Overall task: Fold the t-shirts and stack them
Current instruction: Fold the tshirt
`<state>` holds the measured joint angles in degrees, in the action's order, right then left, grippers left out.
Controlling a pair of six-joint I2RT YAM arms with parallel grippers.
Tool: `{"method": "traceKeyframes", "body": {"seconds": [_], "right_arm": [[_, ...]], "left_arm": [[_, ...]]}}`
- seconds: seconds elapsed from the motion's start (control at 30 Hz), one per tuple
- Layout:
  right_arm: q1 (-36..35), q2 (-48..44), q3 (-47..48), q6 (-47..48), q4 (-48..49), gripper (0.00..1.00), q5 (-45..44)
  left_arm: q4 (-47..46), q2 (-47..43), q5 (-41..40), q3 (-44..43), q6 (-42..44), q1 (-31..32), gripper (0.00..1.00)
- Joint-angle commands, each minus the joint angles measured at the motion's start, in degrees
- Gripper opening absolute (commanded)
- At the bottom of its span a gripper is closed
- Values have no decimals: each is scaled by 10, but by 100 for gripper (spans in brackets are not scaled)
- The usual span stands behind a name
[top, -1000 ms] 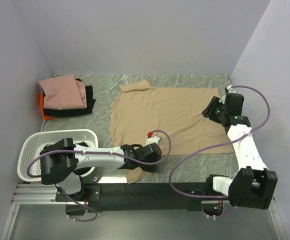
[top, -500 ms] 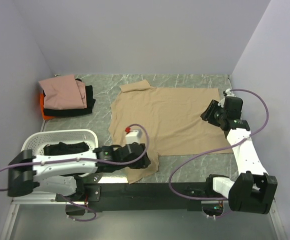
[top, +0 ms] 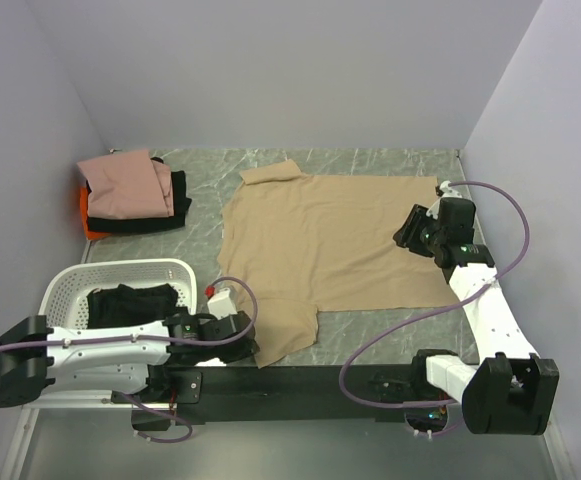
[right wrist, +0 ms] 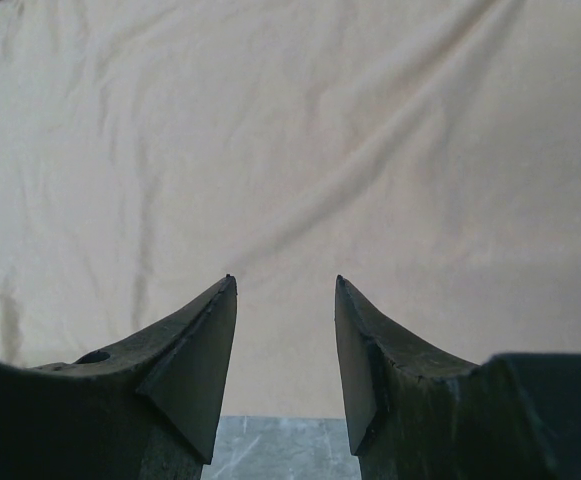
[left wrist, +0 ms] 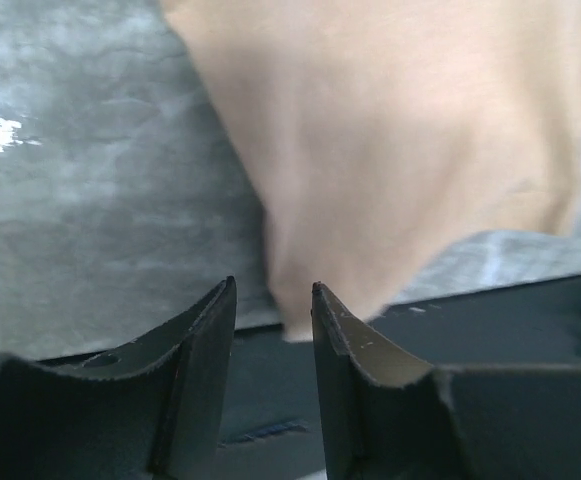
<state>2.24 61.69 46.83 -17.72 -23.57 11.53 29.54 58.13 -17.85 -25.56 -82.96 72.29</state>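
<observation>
A tan-beige t-shirt (top: 330, 240) lies spread flat on the grey marble table. Its near-left sleeve (top: 285, 335) reaches the table's front edge. My left gripper (top: 250, 342) is low at that sleeve, open and empty. In the left wrist view, the sleeve corner (left wrist: 300, 300) lies just ahead of the open left gripper (left wrist: 273, 285). My right gripper (top: 407, 232) hovers over the shirt's right edge, open and empty. The right wrist view shows the tan cloth (right wrist: 270, 130) beyond the open right gripper (right wrist: 285, 280). Folded pink (top: 125, 185), black (top: 177, 195) and orange (top: 90, 225) shirts are stacked at the far left.
A white perforated basket (top: 60, 300) stands at the near left, with dark cloth (top: 130, 300) inside, close beside my left arm. A black rail (top: 320, 380) runs along the table's front edge. Walls close in the left, back and right sides.
My left gripper has drawn back leftward and toward the front edge, off the shirt's lower middle to its near-left sleeve. My right gripper has moved slightly left over the shirt's right edge.
</observation>
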Motion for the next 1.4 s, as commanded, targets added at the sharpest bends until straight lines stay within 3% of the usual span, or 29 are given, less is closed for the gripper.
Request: {"method": "traceKeyframes", "body": {"seconds": [0.0, 0.2, 0.4, 0.6, 1.03, 1.23, 1.37], "right_arm": [[-5, -6, -1, 4, 12, 51, -12], [-6, -7, 0, 6, 11, 51, -18], [-7, -8, -1, 7, 10, 52, -19], [-7, -10, -1, 6, 8, 51, -21], [-7, -12, 0, 7, 5, 52, -29], [-6, -10, -2, 7, 5, 52, -26], [-7, -12, -2, 7, 4, 52, -28]], "left_arm": [[-11, -34, 2, 5, -48, 6, 42], [-77, -33, 53, 43, -70, 11, 42], [-47, -56, 44, 46, -97, 29, 43], [-113, -56, 64, 68, -109, 36, 43], [-130, -35, 16, 72, -126, 51, 40], [-135, -24, 3, 70, -124, 51, 28], [-117, -39, -5, 63, -123, 51, 8]]}}
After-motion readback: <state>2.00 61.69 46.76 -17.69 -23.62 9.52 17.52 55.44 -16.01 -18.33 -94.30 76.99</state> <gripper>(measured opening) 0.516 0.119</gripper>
